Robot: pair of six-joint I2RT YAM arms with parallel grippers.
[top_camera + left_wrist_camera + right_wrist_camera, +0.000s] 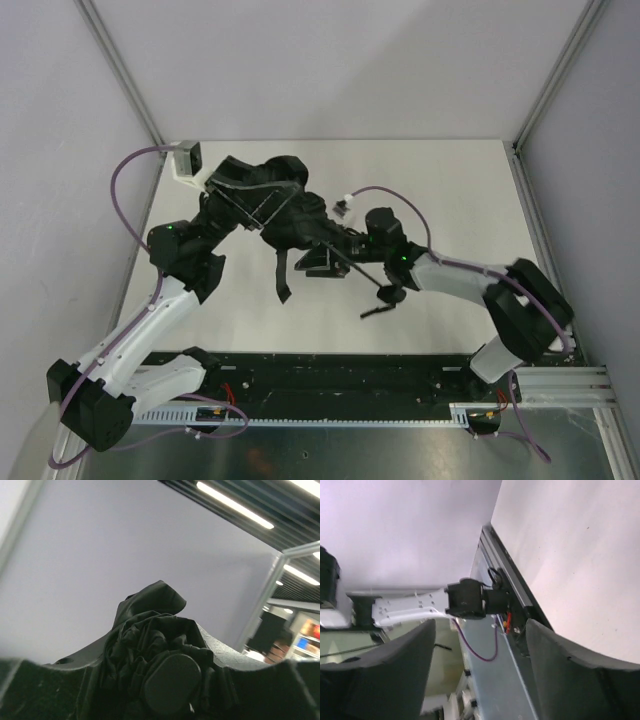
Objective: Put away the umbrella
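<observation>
The umbrella (pixel 268 205) hangs mid-frame over the table (pixel 450 180), its canopy bunched and its shaft slanting toward the lower right. The left pincer (pixel 165 690) grips the crumpled fabric. The right pincer (pixel 480 665) stands open and empty. It looks half-collapsed, so tidying and stowing are probably still to do.

We are looking at a brightly, evenly lit worktop (pixel 450 190), with only faint, soft shadows falling on it. Ceiling strip lights (pixel 235 505) are glaring in the left wrist view, leaving the umbrella (pixel 160 650) dark and soft. The right gripper's fingers (pixel 385 675) are showing blurred, and the bright background is washing out.
</observation>
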